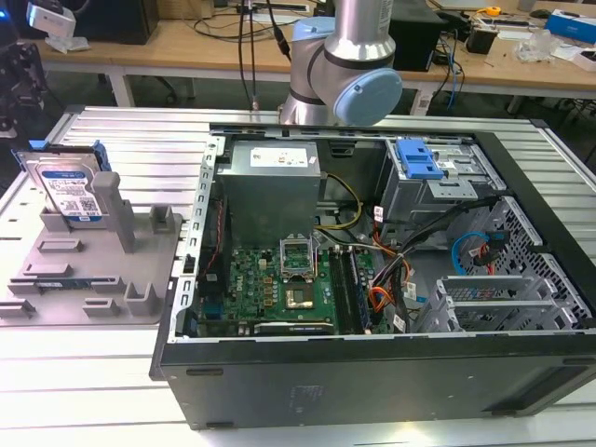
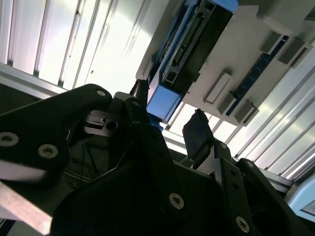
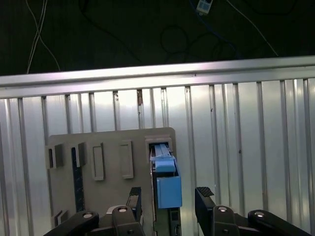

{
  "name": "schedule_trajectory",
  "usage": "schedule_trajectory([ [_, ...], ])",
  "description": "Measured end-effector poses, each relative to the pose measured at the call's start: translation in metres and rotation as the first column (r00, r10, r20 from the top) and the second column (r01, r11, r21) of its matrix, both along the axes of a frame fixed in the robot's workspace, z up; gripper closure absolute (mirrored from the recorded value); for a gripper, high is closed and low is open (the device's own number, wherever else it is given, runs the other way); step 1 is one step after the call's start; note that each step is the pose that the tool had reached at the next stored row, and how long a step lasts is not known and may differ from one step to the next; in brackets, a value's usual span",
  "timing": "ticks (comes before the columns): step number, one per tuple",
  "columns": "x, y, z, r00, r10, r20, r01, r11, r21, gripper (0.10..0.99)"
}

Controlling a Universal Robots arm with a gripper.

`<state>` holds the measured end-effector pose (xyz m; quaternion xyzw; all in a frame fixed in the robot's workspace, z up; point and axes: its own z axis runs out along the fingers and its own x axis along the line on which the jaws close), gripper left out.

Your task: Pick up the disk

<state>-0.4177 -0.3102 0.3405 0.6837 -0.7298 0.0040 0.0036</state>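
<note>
Upright post seemingly against disk

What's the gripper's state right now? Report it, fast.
Gripper: open, holding nothing; the disk sits in line between its fingers in the first wrist view.

No words or numbers can be read anywhere here. The disk has a blue and white sticker on its flat face. The sticker has tiny dark print and some dark blocks on it, but they are too small to make out. The grey power box inside the computer case has a white sticker on top. It has small marks on it that cannot be read. A few small white tags hang on the wires near the middle of the case, and their print cannot be read either.
</note>
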Motion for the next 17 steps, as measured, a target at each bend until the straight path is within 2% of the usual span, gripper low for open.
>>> schedule_trajectory([
  [5,0.0003,-0.0002,-0.0032,1.0000,0.000,0.0000,0.000,1.0000,-0.005,0.529],
  [11,0.0004,-0.0003,-0.0075,1.0000,0.003,0.0002,-0.003,0.9996,-0.029,0.529],
  [17,0.0003,-0.0001,-0.0087,1.0000,0.004,0.0001,-0.004,0.9995,-0.030,0.529],
])
